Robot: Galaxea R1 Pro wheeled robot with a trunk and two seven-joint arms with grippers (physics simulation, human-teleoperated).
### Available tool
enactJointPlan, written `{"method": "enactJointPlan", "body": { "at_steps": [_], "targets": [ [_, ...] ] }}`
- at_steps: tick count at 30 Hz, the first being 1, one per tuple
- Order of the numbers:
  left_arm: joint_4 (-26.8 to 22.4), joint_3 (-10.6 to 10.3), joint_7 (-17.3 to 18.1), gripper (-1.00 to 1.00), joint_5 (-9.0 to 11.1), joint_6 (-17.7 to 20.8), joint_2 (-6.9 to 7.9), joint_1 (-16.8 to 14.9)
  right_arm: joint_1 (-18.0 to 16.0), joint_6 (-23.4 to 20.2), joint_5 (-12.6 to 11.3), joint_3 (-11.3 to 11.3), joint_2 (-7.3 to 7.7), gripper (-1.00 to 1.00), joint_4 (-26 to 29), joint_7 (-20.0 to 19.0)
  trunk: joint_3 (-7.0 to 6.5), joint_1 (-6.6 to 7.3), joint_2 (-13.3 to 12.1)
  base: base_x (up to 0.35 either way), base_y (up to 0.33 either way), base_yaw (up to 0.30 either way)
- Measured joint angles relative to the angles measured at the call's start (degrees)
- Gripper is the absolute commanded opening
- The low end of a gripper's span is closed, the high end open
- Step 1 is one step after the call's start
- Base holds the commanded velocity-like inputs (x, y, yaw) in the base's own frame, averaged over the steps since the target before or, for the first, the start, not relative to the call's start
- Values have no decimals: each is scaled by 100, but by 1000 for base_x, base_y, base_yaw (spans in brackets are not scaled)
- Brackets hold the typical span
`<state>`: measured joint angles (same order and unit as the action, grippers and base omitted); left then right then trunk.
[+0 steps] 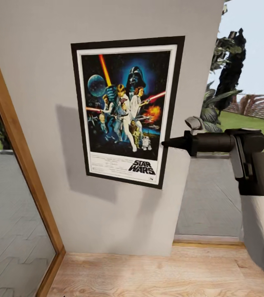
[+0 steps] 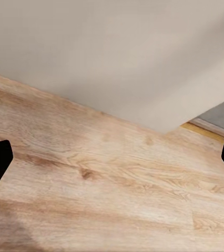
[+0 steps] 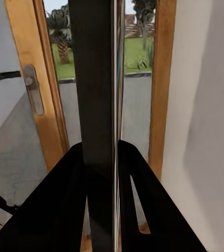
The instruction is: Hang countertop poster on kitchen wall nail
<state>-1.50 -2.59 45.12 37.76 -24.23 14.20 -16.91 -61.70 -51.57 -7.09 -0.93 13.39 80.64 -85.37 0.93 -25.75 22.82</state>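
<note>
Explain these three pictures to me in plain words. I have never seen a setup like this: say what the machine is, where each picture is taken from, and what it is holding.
These are simulator renders from a wheeled robot with two arms, each ending in a two-finger gripper.

The large picture comes from a camera on its head. It faces a pale grey wall above a wooden floor. The right gripper reaches in from the side and pinches the right edge of a framed Star Wars poster, holding it out in front of the wall.

The right wrist camera looks along that gripper's fingers: the poster's frame appears edge-on as a dark strip between them, with a wood-framed glass door beyond.

The left wrist camera shows the left gripper, fingertips wide apart and empty, pointing at the floor.
</note>
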Motion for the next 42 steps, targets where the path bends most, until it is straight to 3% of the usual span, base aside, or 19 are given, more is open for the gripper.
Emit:
{"method": "enactJointPlan", "body": {
  "at_steps": [9, 42],
  "targets": [
    [-4, 5, 8, 100, 3, 0, 3, 0, -386, -355, -8, -46, -71, -100, -128, 2, 0, 0, 0, 0, 0, 0],
    [-8, 5, 9, 100, 6, 0, 21, 1, -426, -408, -10, -48, -140, -100, -135, 4, 0, 0, 0, 0, 0, 28]
  ]
}}
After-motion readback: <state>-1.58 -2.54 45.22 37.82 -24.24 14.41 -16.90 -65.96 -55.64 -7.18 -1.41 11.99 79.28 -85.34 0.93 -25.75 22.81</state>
